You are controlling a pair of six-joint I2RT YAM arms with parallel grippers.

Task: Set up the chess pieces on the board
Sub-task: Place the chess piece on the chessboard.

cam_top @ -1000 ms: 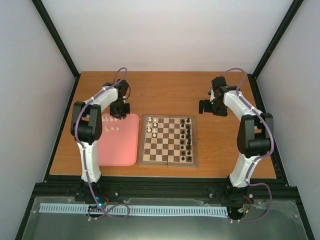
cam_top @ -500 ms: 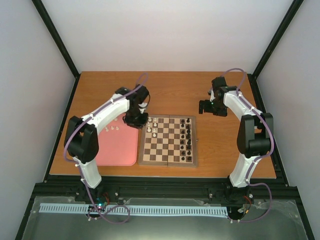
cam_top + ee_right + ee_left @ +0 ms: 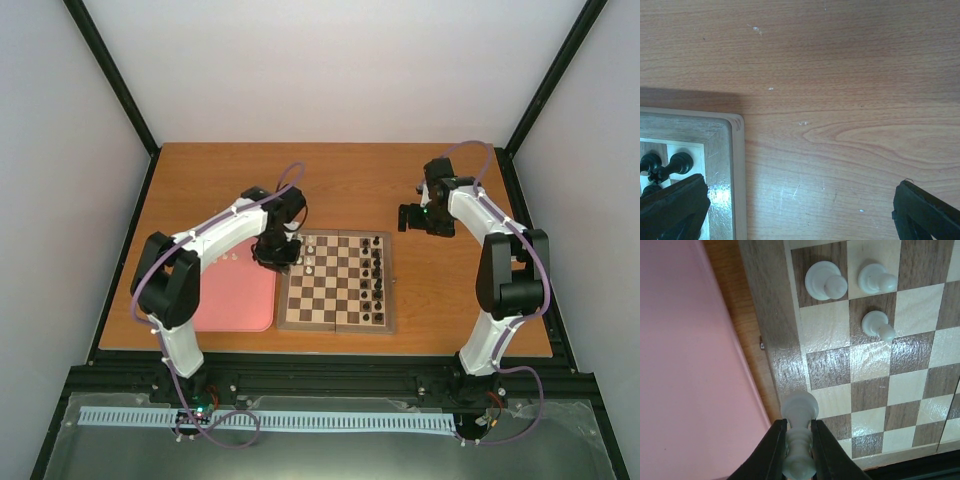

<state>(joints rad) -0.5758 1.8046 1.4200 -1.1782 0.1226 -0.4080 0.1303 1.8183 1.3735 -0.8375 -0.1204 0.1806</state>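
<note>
Top view: left arm (image 3: 215, 232) is angling its forearm toward 2 o'clock from the elbow, wrist bending downward. The left gripper (image 3: 799, 426) is pointing down, jaws pinching the stem of a white chess piece (image 3: 799, 410). The right arm (image 3: 480, 215) is angling its forearm toward 11 o'clock. The right gripper (image 3: 408, 216) is facing 9 o'clock, fingers (image 3: 672, 205) standing wide apart, gripping nothing.

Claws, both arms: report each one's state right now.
Left claw: closed on a white chess piece.
Right claw: open, holding nothing.
</note>
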